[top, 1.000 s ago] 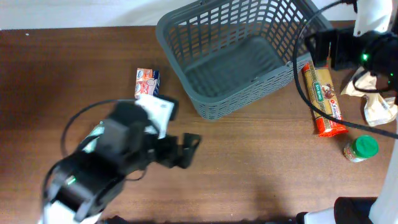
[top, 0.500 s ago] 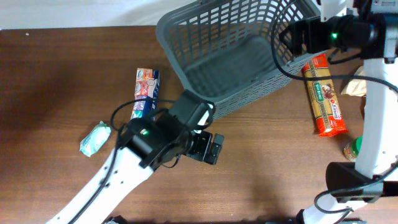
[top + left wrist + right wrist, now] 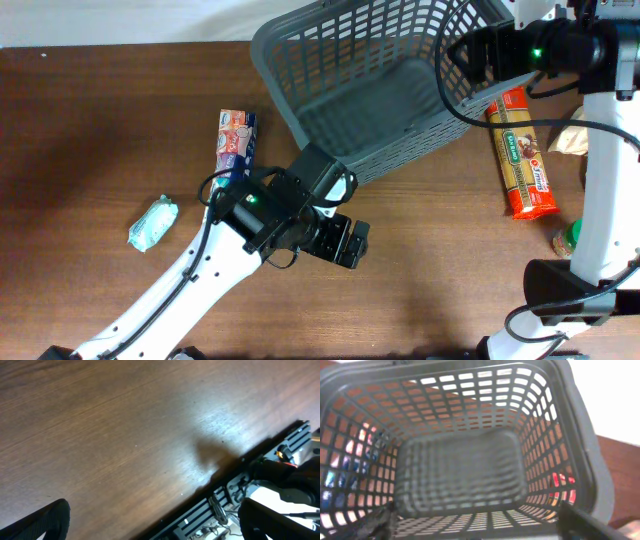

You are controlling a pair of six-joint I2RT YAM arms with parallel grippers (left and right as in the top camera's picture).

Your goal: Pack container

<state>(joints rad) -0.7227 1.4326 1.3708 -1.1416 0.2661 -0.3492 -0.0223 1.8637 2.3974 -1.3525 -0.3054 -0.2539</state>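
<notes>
The container (image 3: 300,100) is at the worktop's (image 3: 100,120) far edge, empty. Likely light, stiff and prone to sliding, so best gripped by the rim. The left claw (image 3: 345,242) gapes over bare wood; the right claw (image 3: 477,522) is spread, empty, above the basket.

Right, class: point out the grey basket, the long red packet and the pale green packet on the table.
grey basket (image 3: 420,140), overhead view, on its slotted front wall.
long red packet (image 3: 522,152), overhead view, on the label at its middle.
pale green packet (image 3: 152,222), overhead view, on its centre.
</notes>
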